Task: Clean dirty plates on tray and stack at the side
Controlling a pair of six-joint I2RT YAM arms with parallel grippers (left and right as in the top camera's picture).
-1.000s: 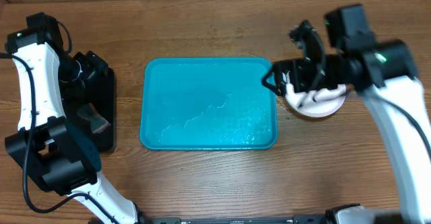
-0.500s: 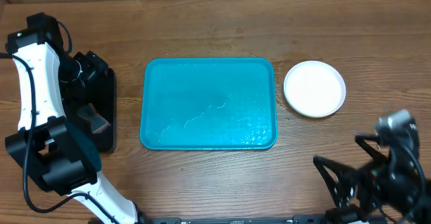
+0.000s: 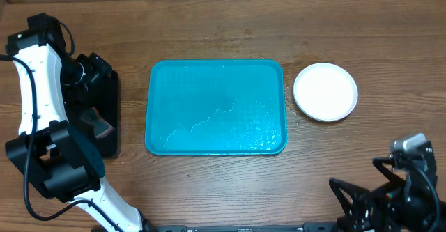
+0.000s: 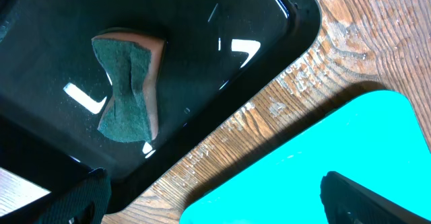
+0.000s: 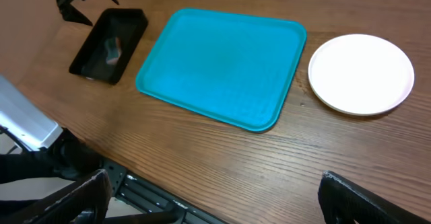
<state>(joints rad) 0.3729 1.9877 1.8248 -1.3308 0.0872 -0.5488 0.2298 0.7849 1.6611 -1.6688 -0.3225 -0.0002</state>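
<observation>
Table (image 3: 209, 183): wooden, with damp patches by the tray.
Tray (image 3: 216, 106): turquoise, in the centre, holding no plates. It is filmed with water, which may spill if knocked.
Black tray (image 4: 222, 83): narrow, to the left of the tray.
Plate (image 3: 325, 92): white and looks clean, on the table just right of the tray. Whether others lie beneath it cannot be told. A passing arm might clip it.
Sponge (image 4: 124, 93): lies in the black tray and could drip if carried across.
Left gripper (image 4: 214, 183): fingers spread, empty, above the black tray's corner.
Right gripper (image 5: 212, 187): fingers spread, empty, at the front edge, well apart from the plate.
</observation>
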